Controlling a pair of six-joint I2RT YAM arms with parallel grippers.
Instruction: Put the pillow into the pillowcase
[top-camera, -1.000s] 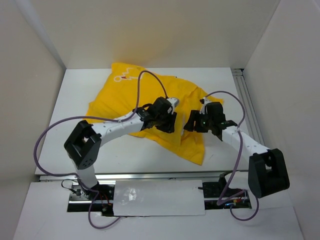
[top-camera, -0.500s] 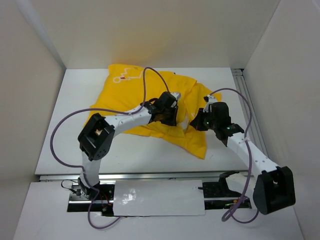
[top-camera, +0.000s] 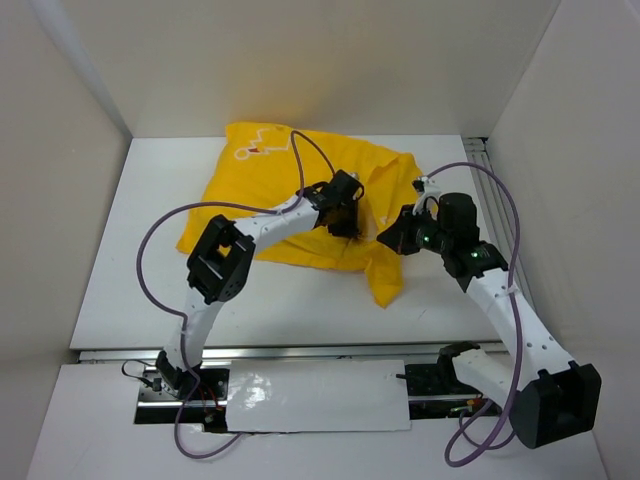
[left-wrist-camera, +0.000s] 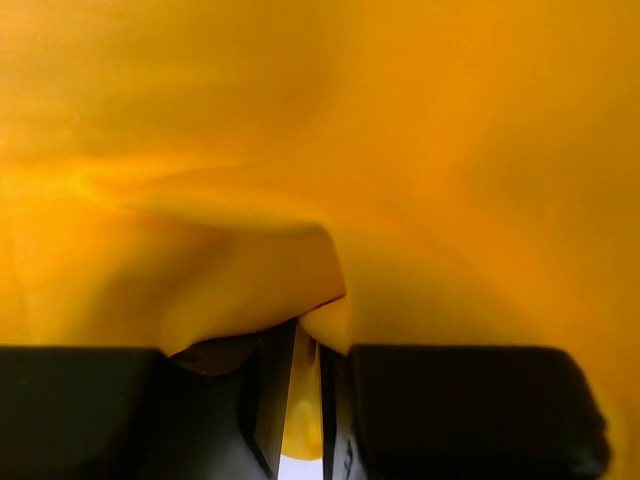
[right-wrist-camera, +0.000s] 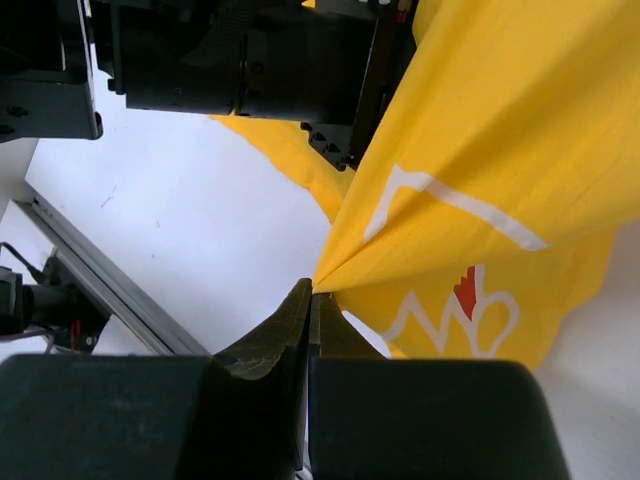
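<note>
Fingers (right-wrist-camera: 278, 335) of the right gripper (top-camera: 392, 238) press together on a pinched edge of the yellow pillowcase (top-camera: 262, 180). The left gripper (top-camera: 348, 222) nips a fold just beside it. The cloth lies crumpled across the far middle of the white table (top-camera: 140, 260).

1. Left arm (top-camera: 270, 222) — white tubular links joined by blocky black joint housings.
2. Right arm (top-camera: 505, 300) — the same white links and black joints; a small green light (top-camera: 425, 238) glows near its wrist.
3. A purple cable (top-camera: 150, 230) runs along each arm in loose loops.
4. Right gripper (right-wrist-camera: 310, 297): matte black fingers tapering to thin tips.
</note>
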